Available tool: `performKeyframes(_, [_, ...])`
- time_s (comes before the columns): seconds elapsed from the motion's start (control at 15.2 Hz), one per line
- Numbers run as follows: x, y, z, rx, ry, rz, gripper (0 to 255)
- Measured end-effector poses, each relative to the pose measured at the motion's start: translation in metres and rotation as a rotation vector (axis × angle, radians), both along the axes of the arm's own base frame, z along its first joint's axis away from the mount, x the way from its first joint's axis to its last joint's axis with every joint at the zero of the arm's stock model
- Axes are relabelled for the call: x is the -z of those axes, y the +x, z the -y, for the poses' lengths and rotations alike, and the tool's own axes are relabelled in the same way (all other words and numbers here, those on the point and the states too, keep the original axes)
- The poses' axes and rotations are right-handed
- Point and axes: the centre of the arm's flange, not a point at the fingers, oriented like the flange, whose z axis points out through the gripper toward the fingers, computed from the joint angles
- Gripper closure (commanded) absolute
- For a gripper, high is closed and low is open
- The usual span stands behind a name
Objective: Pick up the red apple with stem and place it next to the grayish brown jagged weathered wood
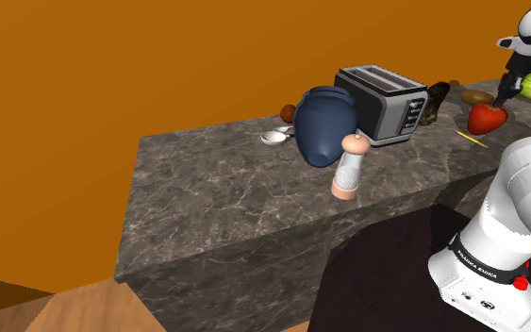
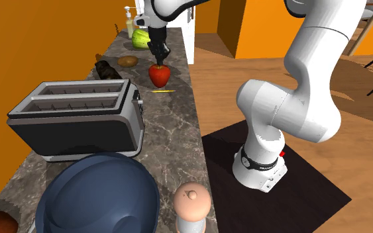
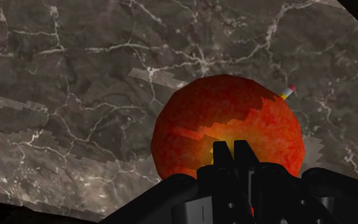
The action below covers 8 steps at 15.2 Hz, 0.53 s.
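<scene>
white "franka emika" lettering on the arm's black base band [image 1: 485, 265]

One counter [image 1: 225, 193] carries one toaster [image 1: 386, 102], one blue jug [image 1: 326, 124], one grinder [image 1: 350, 166], one red apple [image 1: 487, 118], one yellow pencil [image 1: 471, 138], one dark chunk of wood [image 2: 106, 69], one green vegetable [image 2: 140, 40], one small white scoop [image 1: 273, 138].

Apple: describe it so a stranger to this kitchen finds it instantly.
On the dark marbled counter, look past the silver and black toaster toward the far end in the second exterior view. The apple is right under the black end effector, the only bright red thing there, with a brown lump and a green vegetable behind it.
</scene>
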Motion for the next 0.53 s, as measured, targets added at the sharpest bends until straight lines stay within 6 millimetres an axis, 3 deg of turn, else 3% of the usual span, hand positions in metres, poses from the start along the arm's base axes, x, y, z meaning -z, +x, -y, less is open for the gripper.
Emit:
performKeyframes(0.33, [0.0020, -0.0005, -0.0001, 0.000, 0.000, 0.000, 255])
performKeyframes(0.4, [0.0021, -0.0005, -0.0001, 0.000, 0.000, 0.000, 0])
performKeyframes(0.53, [0.0020, -0.0005, -0.0001, 0.000, 0.000, 0.000, 0])
